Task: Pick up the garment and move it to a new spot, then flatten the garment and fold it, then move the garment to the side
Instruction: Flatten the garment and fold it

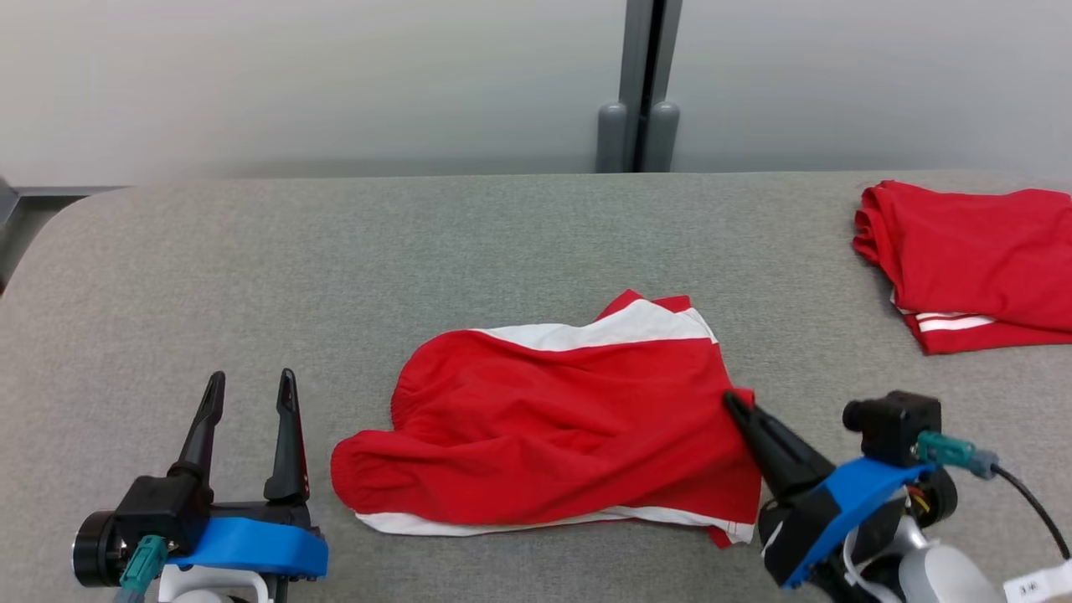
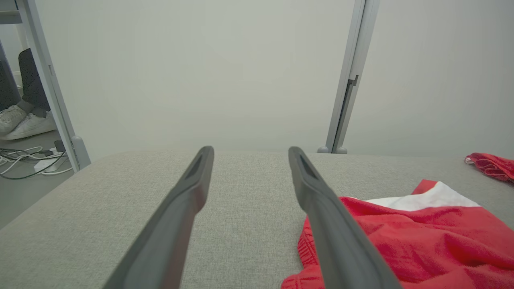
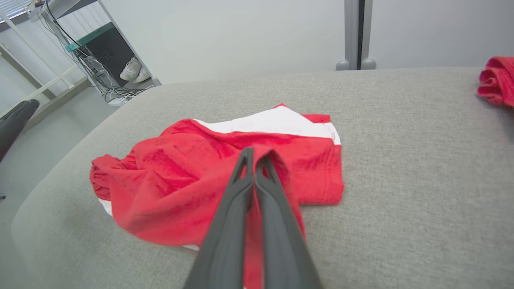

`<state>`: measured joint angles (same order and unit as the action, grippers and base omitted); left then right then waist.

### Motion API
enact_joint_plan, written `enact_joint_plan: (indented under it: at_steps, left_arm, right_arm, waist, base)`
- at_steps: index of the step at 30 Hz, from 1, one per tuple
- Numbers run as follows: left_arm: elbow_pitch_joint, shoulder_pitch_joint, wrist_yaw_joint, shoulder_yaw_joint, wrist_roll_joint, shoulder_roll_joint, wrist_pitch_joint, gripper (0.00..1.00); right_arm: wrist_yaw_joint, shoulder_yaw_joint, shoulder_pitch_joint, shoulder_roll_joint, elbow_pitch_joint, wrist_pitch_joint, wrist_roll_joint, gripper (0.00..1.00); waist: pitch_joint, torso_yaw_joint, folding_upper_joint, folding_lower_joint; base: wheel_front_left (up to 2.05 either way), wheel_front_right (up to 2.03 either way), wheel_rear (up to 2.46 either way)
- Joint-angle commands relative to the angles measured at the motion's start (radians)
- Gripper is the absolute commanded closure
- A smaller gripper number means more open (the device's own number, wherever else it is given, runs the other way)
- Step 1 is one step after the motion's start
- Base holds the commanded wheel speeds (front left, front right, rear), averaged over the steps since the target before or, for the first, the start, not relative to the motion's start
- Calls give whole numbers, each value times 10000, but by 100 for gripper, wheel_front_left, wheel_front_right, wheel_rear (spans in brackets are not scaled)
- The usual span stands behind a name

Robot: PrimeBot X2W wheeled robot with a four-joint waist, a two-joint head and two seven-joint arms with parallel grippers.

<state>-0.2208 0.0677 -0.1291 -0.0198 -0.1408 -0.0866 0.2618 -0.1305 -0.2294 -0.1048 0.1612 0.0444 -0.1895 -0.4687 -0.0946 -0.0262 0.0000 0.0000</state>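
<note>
In the head view the garment lay mid-worktop, the left gripper spread beside it and the right gripper at its right edge; a red pile sat far right.

The left wrist view added shoes on the floor.

The right wrist view showed the right gripper pinching a raised fold.

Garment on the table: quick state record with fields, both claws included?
garment: red with white bands, rumpled, not flat, mid-table
right claw: shut on garment, at its right edge
left claw: open, holding nothing, left of garment, apart from it
other garment: red, folded, far right of table
table: grey fabric top
task stage: flattening and folding not yet done
</note>
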Motion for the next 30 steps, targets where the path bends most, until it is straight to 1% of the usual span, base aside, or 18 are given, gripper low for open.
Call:
enact_joint_plan:
  at_steps: [1,3,4,6,11,18,19,20,21,24,26,30]
  left_arm:
    - [-11,166,-25,28,-38,19,45,0]
    - [-22,213,-26,72,-53,44,45,0]
    - [-22,213,-26,72,-53,44,45,0]
    - [-54,248,-26,123,-71,51,45,0]
    - [-127,430,-26,222,-133,44,45,0]
    - [-160,627,-26,313,-189,-12,45,0]
    - [-171,637,-26,321,-185,-10,45,0]
    - [-186,637,-26,319,-186,-14,43,0]
    - [-200,642,-26,322,-190,-18,45,0]
    - [-225,644,-26,312,-189,-25,45,0]
    - [-241,583,-26,316,-172,-31,43,0]
    - [-268,405,-26,230,-156,-104,43,0]
  right_arm:
    - [-4,51,-466,111,502,215,106,100]
    - [-4,89,-945,123,1278,441,45,100]
    - [-4,89,-945,123,1278,441,45,100]
    - [-3,82,-1462,182,2050,699,53,100]
    - [-3,-7,-2778,268,4250,1395,124,100]
    - [-3,-295,-4491,85,7077,2518,97,100]
    - [-4,-401,-4672,43,7415,2619,94,88]
    - [-4,-505,-4825,-12,7691,2720,41,47]
    - [-3,-590,-4970,-28,7944,2837,-10,0]
    - [-3,-819,-5192,-6,8539,3299,-173,0]
    - [-3,-958,-5226,127,8834,3655,-175,0]
    - [-3,-1060,-5017,325,9066,4231,-290,0]
  waist:
    - [-85,-138,0,0]
    - [-152,-259,0,0]
    - [-152,-259,0,0]
    - [-229,-382,0,0]
    - [-423,-650,0,0]
    - [-614,-799,0,0]
    - [-620,-806,0,0]
    - [-624,-802,0,0]
    - [-626,-795,0,0]
    - [-591,-731,0,0]
    - [-529,-667,0,0]
    - [-336,-447,0,0]
  base:
    - [0,0,0]
    - [0,0,0]
    - [0,0,0]
    - [0,0,0]
    - [0,0,0]
    - [0,0,0]
    - [0,0,0]
    - [0,0,0]
    - [0,0,0]
    - [0,0,0]
    - [0,0,0]
    - [0,0,0]
